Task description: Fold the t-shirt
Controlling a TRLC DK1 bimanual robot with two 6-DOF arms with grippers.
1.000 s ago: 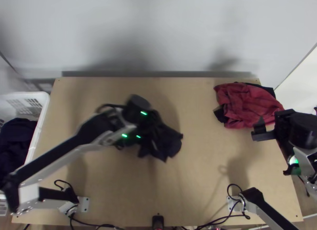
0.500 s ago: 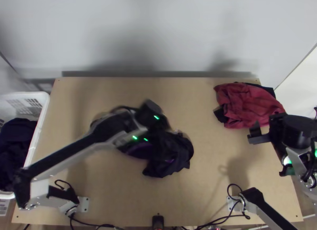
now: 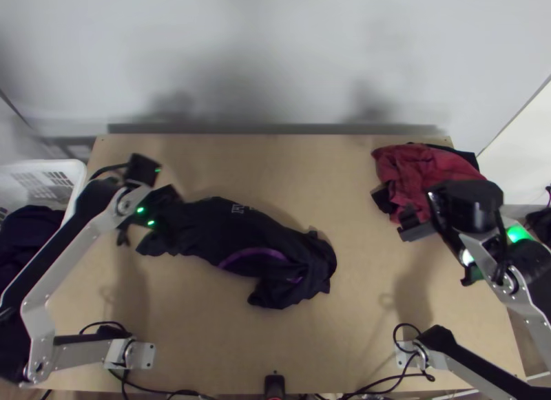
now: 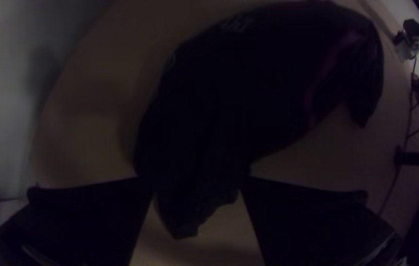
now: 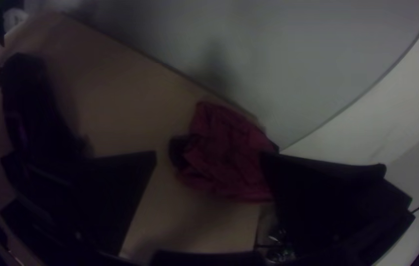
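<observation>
The dark t-shirt (image 3: 237, 238), with a purple stripe and small light print, lies bunched lengthwise on the table, its right end crumpled in a heap. Over its left end stands my left gripper (image 3: 150, 217), open. In the left wrist view the narrow end of the t-shirt (image 4: 248, 93) lies beneath and between the wide-apart fingers of my left gripper (image 4: 195, 181). Away to the right, near the red cloth, my right gripper (image 3: 442, 251) is held open. Its fingers stand wide apart in the right wrist view, where the right gripper (image 5: 209, 154) is over part of the red cloth.
A bunched red cloth (image 3: 430, 176) with dark cloth beside and under it lies at the table's back right. The white basket (image 3: 72, 193) holding dark cloth (image 3: 31, 228) stands off the left edge. Bare wood (image 3: 296, 173) stretches between t-shirt and red cloth.
My left gripper has moved first right, then back left, and the t-shirt now lies stretched out along the table. The right gripper has shifted left, towards the red cloth's near side.
</observation>
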